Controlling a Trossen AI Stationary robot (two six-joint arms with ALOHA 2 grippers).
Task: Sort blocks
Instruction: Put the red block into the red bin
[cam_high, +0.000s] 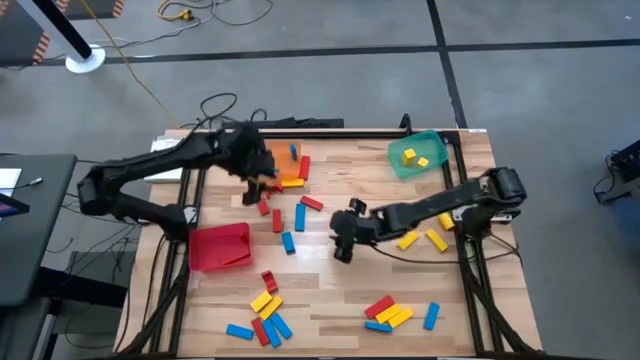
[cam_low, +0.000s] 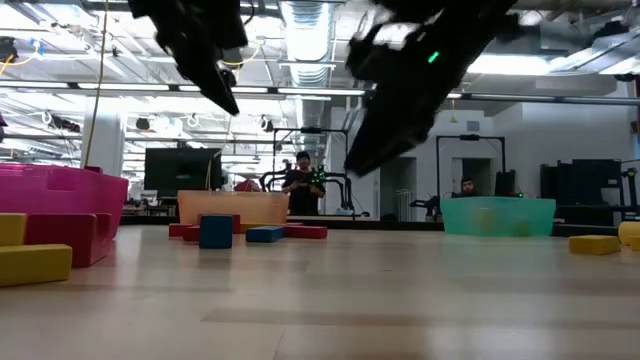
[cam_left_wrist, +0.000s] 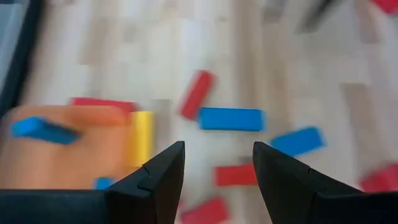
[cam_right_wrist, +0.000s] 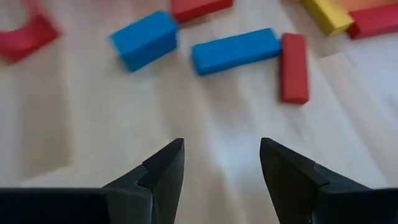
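Beside the orange bin (cam_high: 290, 172), left gripper (cam_left_wrist: 217, 180) fingers apart, empty, blocks (cam_left_wrist: 231, 119) scattered ahead. Right gripper (cam_right_wrist: 221, 180) apart, empty, above bare wood mid-table.

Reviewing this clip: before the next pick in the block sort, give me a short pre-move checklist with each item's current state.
1. Left claw empty and open, above the orange bin: ok.
2. Right claw open, nothing between its fingers: ok.
3. Orange bin holds a blue block: ok.
4. Yellow block lying at the orange bin's edge, inside or outside: cannot tell.
5. Green bin holds only yellow blocks: ok.
6. Loose blocks left on the table: not ok, sorting unfinished.
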